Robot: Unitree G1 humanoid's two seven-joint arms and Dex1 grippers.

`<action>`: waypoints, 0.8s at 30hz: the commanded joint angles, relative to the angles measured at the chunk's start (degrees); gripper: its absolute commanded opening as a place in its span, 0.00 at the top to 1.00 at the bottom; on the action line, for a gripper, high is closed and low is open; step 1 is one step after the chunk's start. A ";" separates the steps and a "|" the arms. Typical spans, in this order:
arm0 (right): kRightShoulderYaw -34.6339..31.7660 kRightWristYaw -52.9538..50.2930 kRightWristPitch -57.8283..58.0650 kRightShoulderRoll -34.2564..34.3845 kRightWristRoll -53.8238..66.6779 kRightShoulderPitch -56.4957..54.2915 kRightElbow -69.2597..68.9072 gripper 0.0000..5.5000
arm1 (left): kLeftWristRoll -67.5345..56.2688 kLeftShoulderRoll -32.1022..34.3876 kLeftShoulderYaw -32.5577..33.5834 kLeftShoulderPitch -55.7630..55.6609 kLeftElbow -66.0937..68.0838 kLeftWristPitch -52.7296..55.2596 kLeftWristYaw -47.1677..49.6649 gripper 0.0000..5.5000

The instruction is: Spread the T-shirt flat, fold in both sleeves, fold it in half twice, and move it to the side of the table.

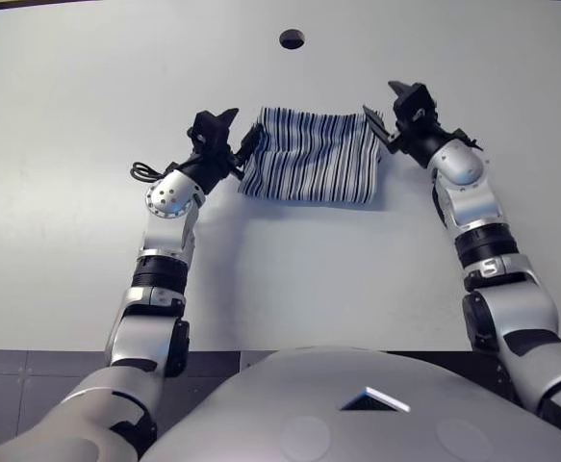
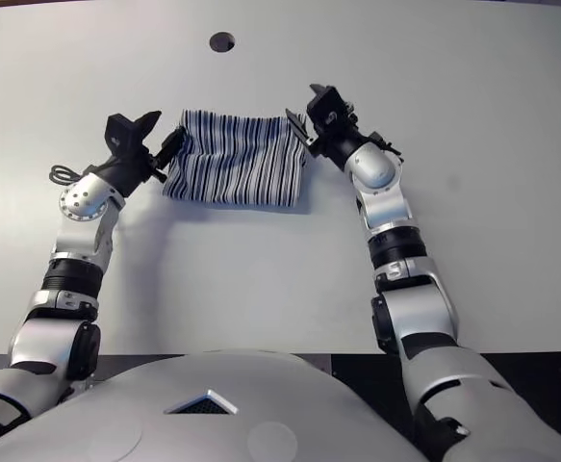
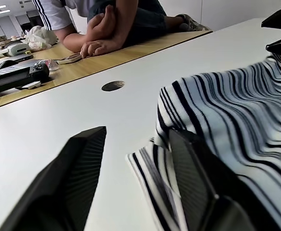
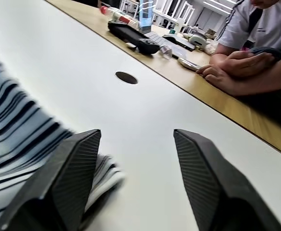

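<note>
Spread open, the left claw (image 1: pixel 244 123) and right claw (image 1: pixel 383 102) flank the folded striped T-shirt (image 1: pixel 314 156); pinching only top layers could unfold it.

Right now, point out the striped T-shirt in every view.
Left eye view: T-shirt at centre, nearer than the hole.
Right eye view: T-shirt left of centre.
Left wrist view: T-shirt close up, hole beyond.
Right wrist view: T-shirt close up, hole beyond.
Shared landmark: the hole.

The 2 head cameras looked forward and down over the table (image 1: pixel 68 241) from above. Each wrist camera sat low and close, and all 4 views shared the T-shirt (image 1: pixel 311 156) and hole (image 1: pixel 292 39).
</note>
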 commanded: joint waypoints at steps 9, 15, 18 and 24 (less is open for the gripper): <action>10.12 8.88 -2.64 5.90 -1.41 4.79 -15.79 0.33 | -2.56 -2.20 12.20 -10.39 22.00 -1.04 12.64 0.22; 8.30 6.47 1.89 11.10 -2.41 -5.01 11.66 0.33 | -7.82 -4.86 17.91 -5.08 15.50 -2.56 13.27 0.08; 4.51 1.63 6.81 11.03 -1.41 -8.04 22.87 0.33 | -10.75 -7.34 18.97 0.81 3.09 -1.53 13.39 0.08; -6.58 -18.49 9.03 4.10 2.26 -11.64 31.15 0.33 | -14.45 -12.22 19.61 7.65 -16.49 3.01 17.53 0.08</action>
